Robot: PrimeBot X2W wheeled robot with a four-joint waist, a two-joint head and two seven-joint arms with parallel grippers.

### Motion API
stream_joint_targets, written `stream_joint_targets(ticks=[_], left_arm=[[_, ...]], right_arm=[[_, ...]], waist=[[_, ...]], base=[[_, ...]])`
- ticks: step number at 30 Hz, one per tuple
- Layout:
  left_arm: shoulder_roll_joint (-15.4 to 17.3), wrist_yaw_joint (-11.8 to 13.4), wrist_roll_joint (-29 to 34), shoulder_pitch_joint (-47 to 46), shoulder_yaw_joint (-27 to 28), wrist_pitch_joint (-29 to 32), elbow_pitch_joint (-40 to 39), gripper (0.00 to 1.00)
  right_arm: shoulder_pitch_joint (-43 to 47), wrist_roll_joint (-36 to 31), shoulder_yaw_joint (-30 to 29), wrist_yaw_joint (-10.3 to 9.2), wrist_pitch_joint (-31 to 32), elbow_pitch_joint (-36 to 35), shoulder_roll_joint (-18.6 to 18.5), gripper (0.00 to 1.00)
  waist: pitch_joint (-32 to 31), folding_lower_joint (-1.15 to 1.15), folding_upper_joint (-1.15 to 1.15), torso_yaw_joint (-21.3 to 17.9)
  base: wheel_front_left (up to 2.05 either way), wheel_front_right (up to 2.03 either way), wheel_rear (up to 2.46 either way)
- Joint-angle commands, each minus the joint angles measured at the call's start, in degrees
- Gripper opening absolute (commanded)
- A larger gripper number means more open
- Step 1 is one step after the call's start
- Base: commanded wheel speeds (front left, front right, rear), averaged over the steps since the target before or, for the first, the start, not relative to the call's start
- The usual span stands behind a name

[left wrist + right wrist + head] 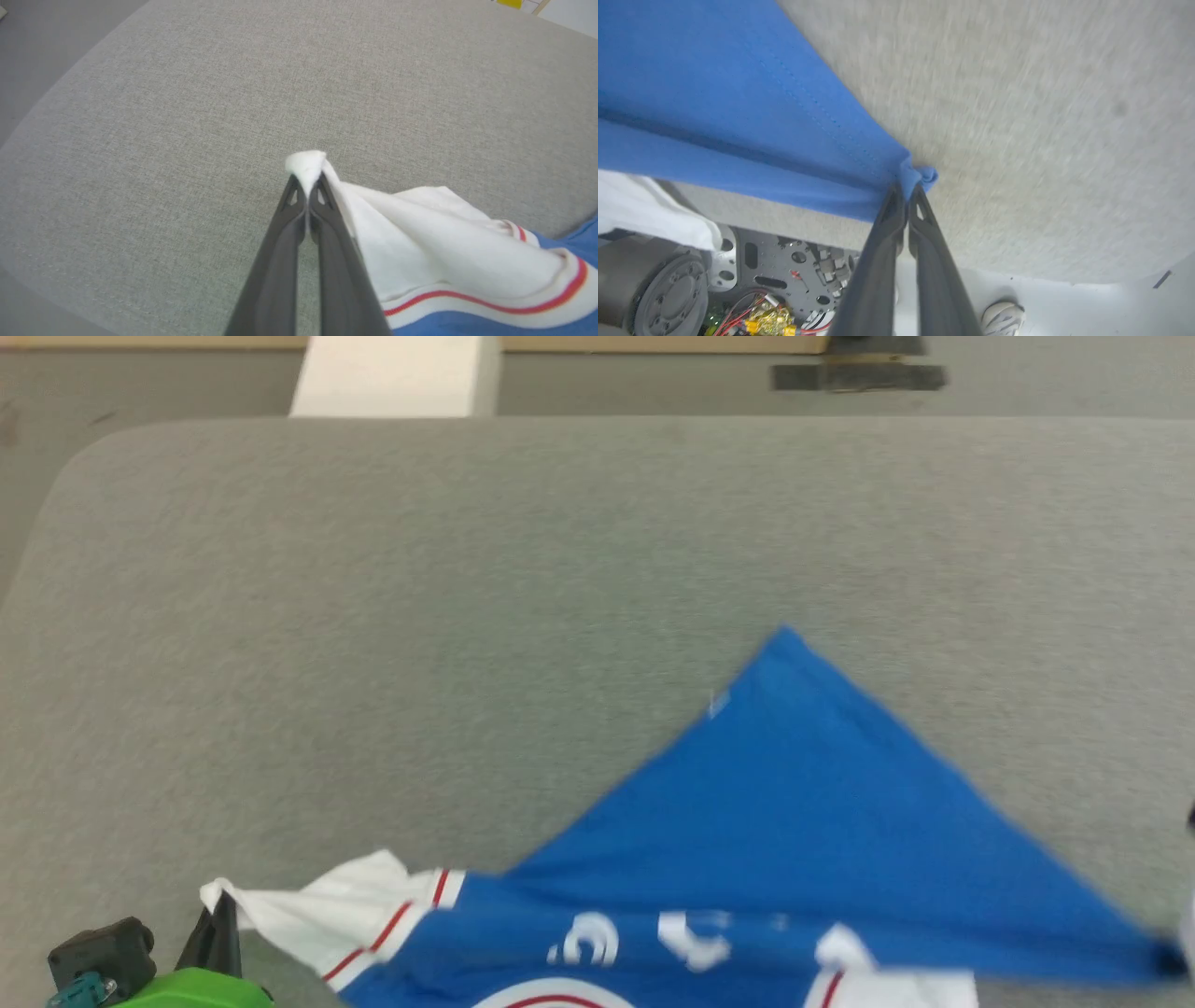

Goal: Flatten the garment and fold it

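The garment (pixel 784 821), royal blue with white red-striped sleeves and white print, lies stretched along the near edge of the grey table (pixel 467 616), one blue corner pointing away from me. At the lower left of the head view my left gripper (pixel 222 905) is shut on the tip of the white sleeve (pixel 420 233); the left wrist view shows the pinch (pixel 306 179) clearly. My right gripper (pixel 906 189) is shut on a bunched blue corner (pixel 920 176) of the garment, at the far right edge of the head view (pixel 1172 959).
The grey fabric-covered table spreads wide beyond the garment. A white block (pixel 392 378) and a dark object (pixel 859 373) stand behind its far edge. A shoe (pixel 1004 317) rests on the floor beside the robot base (pixel 738 280), below the table's near edge.
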Motion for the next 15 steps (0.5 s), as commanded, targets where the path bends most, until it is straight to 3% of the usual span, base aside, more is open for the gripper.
stream_joint_targets(ticks=[1,8,9,10,15], left_arm=[[1.0,0.5,-0.3,0.8,0.5,0.2,-0.1,0.00],[2.4,0.7,-0.4,1.5,0.7,1.3,-0.7,0.00],[2.5,0.7,-0.4,1.6,0.7,1.4,-0.8,0.00],[2.7,0.8,-0.4,1.6,0.7,1.5,-0.9,0.00],[3.4,1.1,-0.3,2.0,0.9,2.0,-1.5,0.00]], right_arm=[[3.9,0.7,-1.4,-0.10,-0.4,0.1,1.5,0.00],[17.4,-0.1,-6.7,-0.10,-3.7,1.6,10.4,0.00],[18.0,-0.3,-7.6,-0.10,-5.1,1.7,11.9,0.23],[18.7,-0.4,-8.4,-0.10,-6.4,2.0,13.6,0.96],[17.6,-3.1,-13.6,-0.10,-17.9,1.0,19.3,1.00]], waist=[[-2.3,0.00,0.68,-4.5],[-2.1,0.00,0.68,-6.7],[-2.1,0.00,0.68,-6.8],[-2.0,0.00,0.68,-6.9],[-1.6,0.00,0.68,-7.2]], base=[[0.00,0.00,0.00],[0.00,0.00,0.00],[0.00,0.00,0.00],[0.00,0.00,0.00],[0.00,0.00,0.00]])
